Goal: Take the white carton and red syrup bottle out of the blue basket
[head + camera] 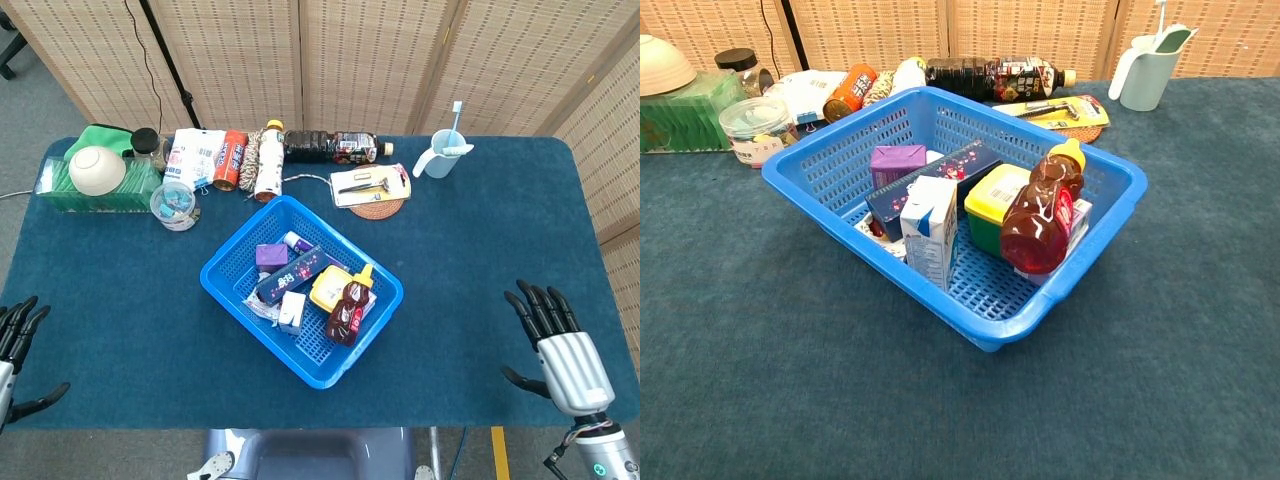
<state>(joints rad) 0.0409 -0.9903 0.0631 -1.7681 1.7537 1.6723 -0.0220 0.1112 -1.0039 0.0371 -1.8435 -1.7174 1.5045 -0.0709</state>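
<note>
The worktop (480,250) carries a blue basket (225,280) at its middle. Inside, the white carton (930,232) stands upright near the front wall. The red syrup bottle (1042,218) leans beside a yellow-lidded tub (995,195), behind them a dark box (940,175) and a purple box (897,160). Both hands, left (15,345) and right (558,340), sit at the near corners, fingers spread, holding nothing.

Left hand (14,355) is cut by the head view's left edge; fingers, thumb and part of the palm show. Right hand (560,347) shows its wrist, its forearm cut at the bottom edge. Chest view shows neither hand. Items beneath the white carton (930,231) in the blue basket (1080,270) are hidden (labels illegible).
</note>
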